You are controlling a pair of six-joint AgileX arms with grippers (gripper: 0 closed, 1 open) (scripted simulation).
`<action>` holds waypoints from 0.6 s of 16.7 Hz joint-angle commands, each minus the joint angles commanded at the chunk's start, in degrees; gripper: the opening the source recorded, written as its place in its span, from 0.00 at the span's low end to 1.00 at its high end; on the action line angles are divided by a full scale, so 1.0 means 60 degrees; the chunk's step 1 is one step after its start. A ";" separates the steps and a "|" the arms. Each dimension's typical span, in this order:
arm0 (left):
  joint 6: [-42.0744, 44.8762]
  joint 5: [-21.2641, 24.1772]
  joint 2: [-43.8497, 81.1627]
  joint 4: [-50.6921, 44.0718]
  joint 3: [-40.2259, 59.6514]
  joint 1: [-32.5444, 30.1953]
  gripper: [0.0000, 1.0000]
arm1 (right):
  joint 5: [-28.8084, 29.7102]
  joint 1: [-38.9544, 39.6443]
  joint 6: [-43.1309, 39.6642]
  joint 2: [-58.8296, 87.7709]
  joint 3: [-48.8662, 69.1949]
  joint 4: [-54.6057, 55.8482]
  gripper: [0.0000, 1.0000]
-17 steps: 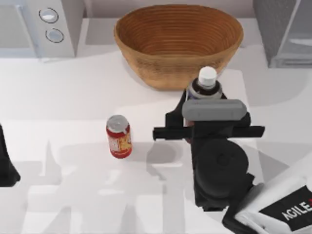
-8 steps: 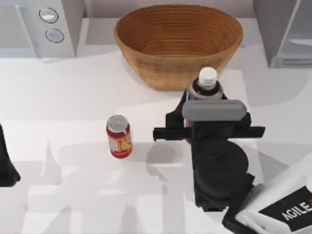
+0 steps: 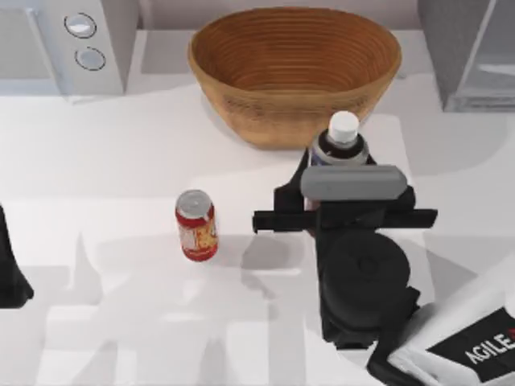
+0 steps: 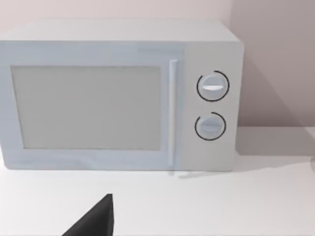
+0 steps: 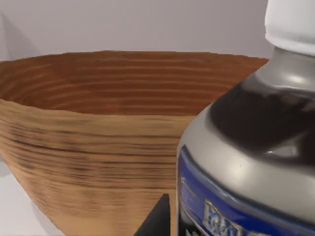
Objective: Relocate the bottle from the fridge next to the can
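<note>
Dark brown bottle with white cap (image 3: 343, 137) out of grey fridge (image 3: 471, 48), upright on table just before wicker basket (image 3: 294, 68); well apart from red drink can (image 3: 196, 225). Shift toward can remains. Right gripper (image 3: 331, 178) low at bottle, jaw state: cannot tell. Left arm parked at left edge.

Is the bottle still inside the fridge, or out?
Out. The bottle stands upright on the table beside the basket, away from the fridge.
</note>
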 joint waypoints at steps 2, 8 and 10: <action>0.0000 0.0000 0.0000 0.0000 0.0000 0.0000 1.00 | 0.0000 0.0000 0.0000 0.0000 0.0000 0.0000 0.75; 0.0000 0.0000 0.0000 0.0000 0.0000 0.0000 1.00 | 0.0000 0.0000 0.0000 0.0000 0.0000 0.0000 1.00; 0.0000 0.0000 0.0000 0.0000 0.0000 0.0000 1.00 | 0.0000 0.0000 0.0000 0.0000 0.0000 0.0000 1.00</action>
